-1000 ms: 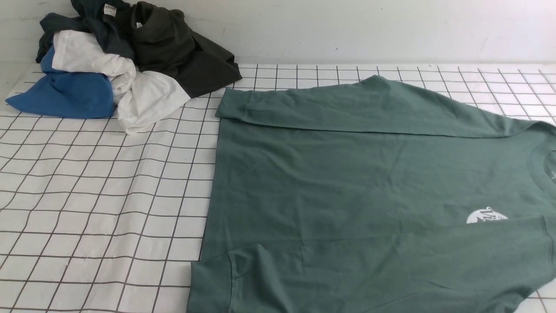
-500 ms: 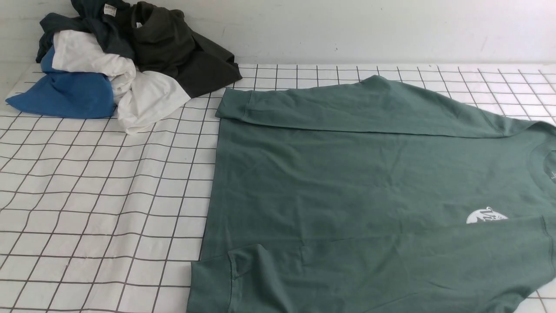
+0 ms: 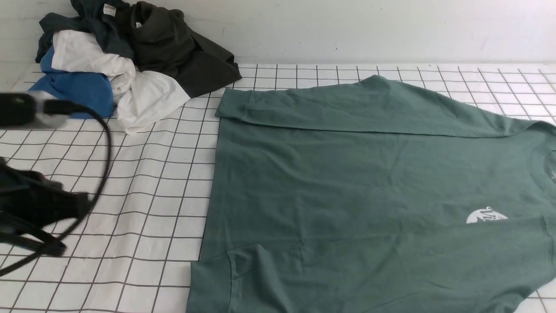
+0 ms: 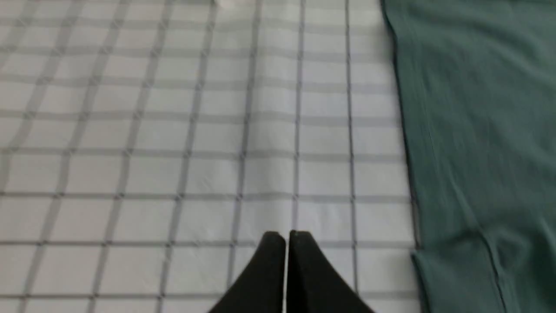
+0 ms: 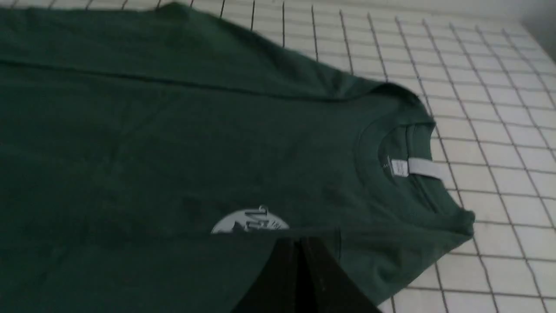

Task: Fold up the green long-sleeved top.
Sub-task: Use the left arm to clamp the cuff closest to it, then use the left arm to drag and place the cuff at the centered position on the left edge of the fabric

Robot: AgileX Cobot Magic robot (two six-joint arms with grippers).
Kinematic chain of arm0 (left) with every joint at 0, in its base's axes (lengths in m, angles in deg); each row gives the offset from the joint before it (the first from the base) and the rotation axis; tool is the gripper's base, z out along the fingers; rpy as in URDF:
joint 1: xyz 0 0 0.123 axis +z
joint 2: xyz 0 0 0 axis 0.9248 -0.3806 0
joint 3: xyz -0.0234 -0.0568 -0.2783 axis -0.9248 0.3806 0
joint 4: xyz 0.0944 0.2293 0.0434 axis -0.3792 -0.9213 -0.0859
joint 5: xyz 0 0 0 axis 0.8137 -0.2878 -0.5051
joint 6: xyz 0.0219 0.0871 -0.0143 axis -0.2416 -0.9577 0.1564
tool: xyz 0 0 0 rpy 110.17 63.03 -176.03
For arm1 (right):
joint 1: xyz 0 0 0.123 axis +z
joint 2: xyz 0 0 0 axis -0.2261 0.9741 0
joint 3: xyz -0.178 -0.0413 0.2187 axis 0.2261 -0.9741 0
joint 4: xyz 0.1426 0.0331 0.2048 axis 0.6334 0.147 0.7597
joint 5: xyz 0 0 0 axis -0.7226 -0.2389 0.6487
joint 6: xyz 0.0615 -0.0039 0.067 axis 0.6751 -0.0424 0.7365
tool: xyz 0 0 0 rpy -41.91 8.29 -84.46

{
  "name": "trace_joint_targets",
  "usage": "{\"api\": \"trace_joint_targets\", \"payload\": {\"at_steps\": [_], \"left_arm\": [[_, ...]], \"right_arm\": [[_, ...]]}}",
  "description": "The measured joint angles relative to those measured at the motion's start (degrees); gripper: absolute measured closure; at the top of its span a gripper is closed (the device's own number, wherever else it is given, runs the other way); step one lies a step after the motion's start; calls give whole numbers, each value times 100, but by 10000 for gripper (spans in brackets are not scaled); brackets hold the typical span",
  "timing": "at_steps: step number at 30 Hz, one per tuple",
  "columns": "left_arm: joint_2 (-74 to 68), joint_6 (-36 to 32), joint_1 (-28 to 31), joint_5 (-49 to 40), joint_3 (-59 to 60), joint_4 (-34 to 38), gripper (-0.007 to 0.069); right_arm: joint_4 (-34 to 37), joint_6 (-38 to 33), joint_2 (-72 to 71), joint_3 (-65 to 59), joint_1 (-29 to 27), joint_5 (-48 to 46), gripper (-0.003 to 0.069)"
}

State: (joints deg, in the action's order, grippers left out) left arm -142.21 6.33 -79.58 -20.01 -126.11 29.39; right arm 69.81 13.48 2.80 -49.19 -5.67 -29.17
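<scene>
Place: you are at a robot test bench, a lab set-up rather than a home.
Surface: you see a white cloth (image 3: 152, 182) ruled in a black grid, reaching from the near edge to the far wall (image 3: 347, 30).
Backdrop: that wall is bare and white.
Machine: a black arm (image 3: 34, 204) with a looping cable (image 3: 108, 152) shows at your near left.
Stock: a pile (image 3: 121, 65) of blue, white and dark clothes lies far left against the wall; one top (image 3: 369, 182) is spread flat at right.
</scene>
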Motion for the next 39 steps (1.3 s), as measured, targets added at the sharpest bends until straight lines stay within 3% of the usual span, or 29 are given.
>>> {"api": "trace_joint_targets", "payload": {"at_steps": [4,8,14,17,21,26,28,31,36,39], "left_arm": [[-1040,-818,-563,-292,-229,872,617],[-1993,-1322,-967,-196,-427,1502,522],[-3110,-1276,-1111,87,-669,1635,306],[-3559,-1088,-1111,152,-803,1629,272],[-3961,-1076,-1111,290,-933,1623,329],[-4120,-1090,-1111,537,-952,1613,557],[-4048,-1155,-1111,503,-976,1611,607],[-3839,-1280,-1111,308,-1100,1611,624],[-2954,-2227,-1117,87,-2081,1590,631],[-2885,-2463,-1015,197,-2811,1503,631]], "right_arm": [[636,-888,914,539,827,-872,673],[1242,-1579,1578,948,1507,-1239,673],[1653,-2003,2152,1119,1927,-1114,673],[1665,-2017,2314,1118,1927,-1019,673],[1665,-2017,2359,1118,1927,-984,673],[1652,-2011,2359,1120,1927,-952,673],[1621,-2011,2359,1120,1927,-939,673],[1515,-2011,2359,1120,1927,-923,673],[1241,-1996,2359,1124,1927,-802,673],[1132,-1936,2359,1124,1927,-709,673]]}}
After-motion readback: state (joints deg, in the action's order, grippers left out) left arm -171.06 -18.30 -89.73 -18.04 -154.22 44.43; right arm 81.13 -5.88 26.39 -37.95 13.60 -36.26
